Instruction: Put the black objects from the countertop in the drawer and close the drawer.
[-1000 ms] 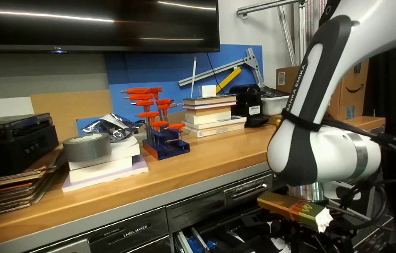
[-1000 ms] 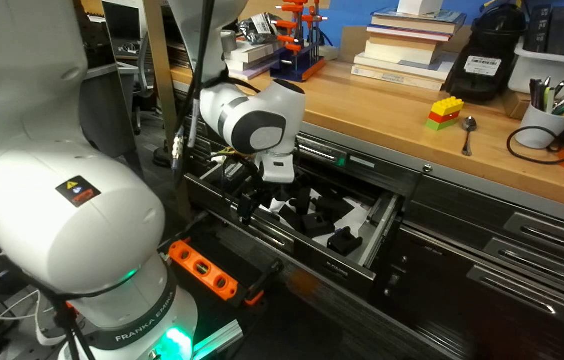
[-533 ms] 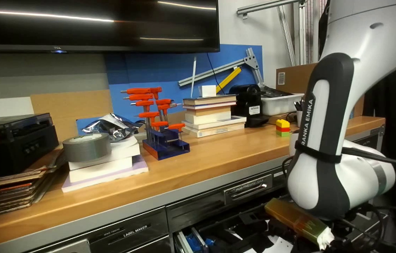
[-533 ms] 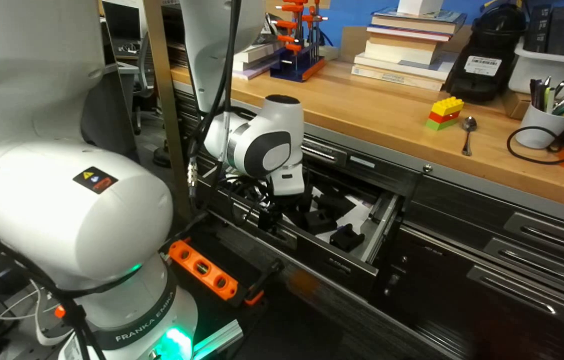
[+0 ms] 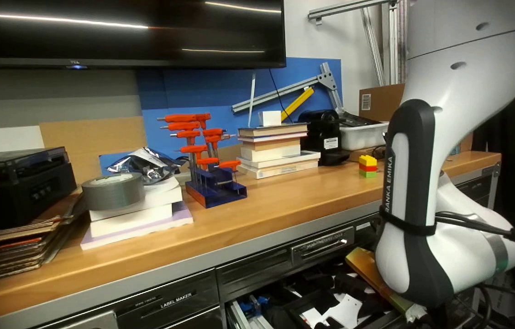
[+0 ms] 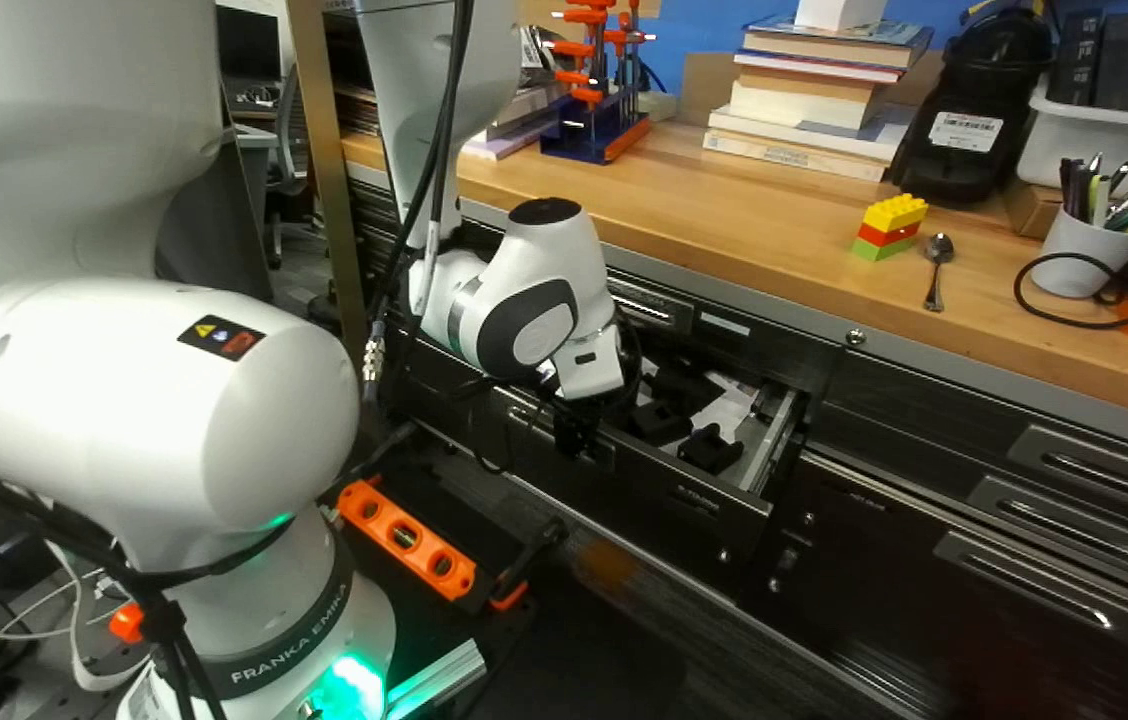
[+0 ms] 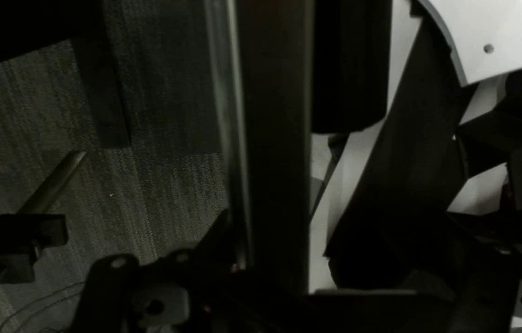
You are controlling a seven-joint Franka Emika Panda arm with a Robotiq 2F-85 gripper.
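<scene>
The drawer stands pulled out below the wooden countertop. Inside it, several black objects lie over white sheets, and I cannot tell which of them came from the countertop. At the drawer's front wall, my gripper points down, with part of it hidden by the hand in an exterior view. The wrist view is dark. There the drawer's front wall runs between my spread fingers, floor on the left and drawer contents on the right. Nothing is gripped; whether a finger touches the wall is unclear.
On the countertop are stacked books, a hex-key rack, a toy-brick block, a spoon, a pen cup and a larger black device. An orange level lies below the drawer's front.
The gripper has come down to the drawer's front and moved along it and toward the cabinet. The drawer has slid slightly inward, carrying its black contents. The jaws stay open.
</scene>
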